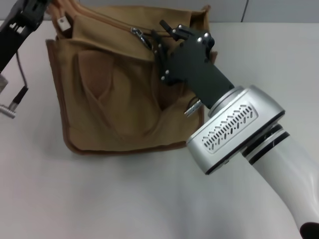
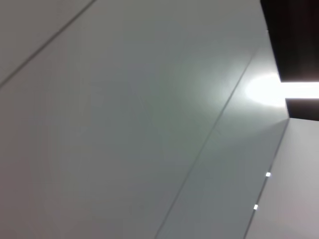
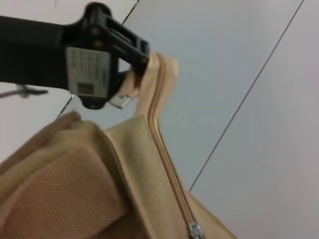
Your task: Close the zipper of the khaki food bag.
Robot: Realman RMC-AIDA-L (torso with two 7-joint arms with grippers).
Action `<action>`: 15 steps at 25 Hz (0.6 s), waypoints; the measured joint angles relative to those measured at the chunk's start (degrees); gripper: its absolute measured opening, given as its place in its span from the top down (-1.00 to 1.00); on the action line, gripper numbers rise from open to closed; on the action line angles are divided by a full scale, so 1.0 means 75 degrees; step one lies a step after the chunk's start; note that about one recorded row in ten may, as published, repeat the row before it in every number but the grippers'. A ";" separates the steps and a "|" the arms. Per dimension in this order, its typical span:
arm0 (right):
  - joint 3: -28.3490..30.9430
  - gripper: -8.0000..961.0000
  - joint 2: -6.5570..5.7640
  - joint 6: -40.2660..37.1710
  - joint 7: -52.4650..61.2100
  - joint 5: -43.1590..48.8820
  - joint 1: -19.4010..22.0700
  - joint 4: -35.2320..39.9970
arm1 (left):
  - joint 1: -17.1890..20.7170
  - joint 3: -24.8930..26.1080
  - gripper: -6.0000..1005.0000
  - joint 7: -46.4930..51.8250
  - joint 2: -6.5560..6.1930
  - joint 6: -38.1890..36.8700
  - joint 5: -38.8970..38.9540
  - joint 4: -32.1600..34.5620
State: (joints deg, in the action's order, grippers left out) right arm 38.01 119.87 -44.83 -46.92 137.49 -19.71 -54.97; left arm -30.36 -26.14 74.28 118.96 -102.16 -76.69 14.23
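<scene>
The khaki food bag (image 1: 114,94) lies on the white table, with a brown handle on its front. Its tan zipper (image 3: 162,144) runs along the top edge and looks joined between the held end and the silver slider (image 1: 139,34). The slider also shows at the edge of the right wrist view (image 3: 195,231). My left gripper (image 3: 133,74) is shut on the bag's zipper end at the far left corner and holds it up; it also shows in the head view (image 1: 56,16). My right gripper (image 1: 152,41) is at the slider, starting to open.
The bag's far right corner (image 1: 202,17) stands behind my right wrist. A cable and plug (image 1: 15,102) hang below my left arm at the left edge. The white table (image 1: 124,194) stretches in front of the bag. The left wrist view shows only pale panels.
</scene>
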 joint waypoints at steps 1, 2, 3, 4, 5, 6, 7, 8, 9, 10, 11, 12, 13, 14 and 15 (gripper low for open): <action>-0.0045 0.74 0.0001 -0.0036 -0.0030 0.0004 0.0080 -0.0076 | -0.0045 -0.0003 0.95 0.0008 0.0004 -0.0004 -0.0010 0.0000; -0.0129 0.68 0.0001 -0.0179 -0.0200 0.0012 0.0299 -0.0293 | -0.0097 -0.0004 0.95 0.0017 0.0012 -0.0008 -0.0025 0.0000; -0.0157 0.58 0.0001 -0.0262 -0.0310 0.0011 0.0410 -0.0388 | -0.0164 -0.0005 0.95 0.0031 0.0017 -0.0008 -0.0027 -0.0005; -0.0157 0.48 0.0001 -0.0262 -0.0310 0.0011 0.0410 -0.0388 | -0.0164 -0.0005 0.95 0.0031 0.0017 -0.0008 -0.0027 -0.0005; -0.0208 0.38 0.0001 -0.0484 -0.0613 0.0006 0.0753 -0.0675 | -0.0197 -0.0007 0.95 0.0054 0.0018 -0.0009 -0.0021 -0.0010; -0.0208 0.38 0.0001 -0.0484 -0.0613 0.0006 0.0753 -0.0675 | -0.0197 -0.0007 0.95 0.0054 0.0018 -0.0009 -0.0021 -0.0010; -0.0236 0.38 -0.0005 -0.0614 -0.0807 0.0015 0.1039 -0.0936 | -0.0207 -0.0007 0.95 0.0082 0.0018 -0.0011 -0.0012 -0.0011; -0.0244 0.38 -0.0009 -0.0636 -0.0871 0.0015 0.1130 -0.1025 | -0.0211 -0.0007 0.95 0.0086 0.0018 -0.0013 -0.0011 -0.0011; -0.0251 0.38 -0.0010 -0.0651 -0.0900 0.0012 0.1187 -0.1069 | -0.0215 -0.0007 0.95 0.0088 0.0018 -0.0015 -0.0009 -0.0011; -0.0252 0.38 -0.0009 -0.0657 -0.0900 0.0001 0.1206 -0.1075 | -0.0223 -0.0007 0.95 0.0089 0.0018 -0.0016 -0.0008 -0.0012; -0.0252 0.38 -0.0009 -0.0657 -0.0900 0.0001 0.1206 -0.1075 | -0.0223 -0.0007 0.95 0.0089 0.0018 -0.0016 -0.0008 -0.0012; -0.0257 0.38 0.0001 -0.0633 -0.0878 -0.0051 0.1158 -0.1015 | -0.0241 -0.0007 0.95 0.0091 0.0017 -0.0026 -0.0005 -0.0055; -0.0280 0.38 0.0002 -0.0600 -0.0847 -0.0135 0.1089 -0.0970 | -0.0248 -0.0006 0.95 0.0091 0.0017 -0.0036 -0.0004 -0.0081; -0.0280 0.38 0.0002 -0.0600 -0.0847 -0.0135 0.1089 -0.0970 | -0.0248 -0.0006 0.95 0.0091 0.0017 -0.0036 -0.0004 -0.0081; -0.0315 0.38 0.0002 -0.0563 -0.0827 -0.0282 0.0999 -0.0934 | -0.0256 -0.0007 0.95 0.0091 0.0017 -0.0049 -0.0002 -0.0110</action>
State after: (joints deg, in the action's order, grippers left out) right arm 35.65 119.89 -49.05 -53.13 135.38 -12.22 -61.97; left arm -32.28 -26.19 74.97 119.09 -102.53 -76.70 13.40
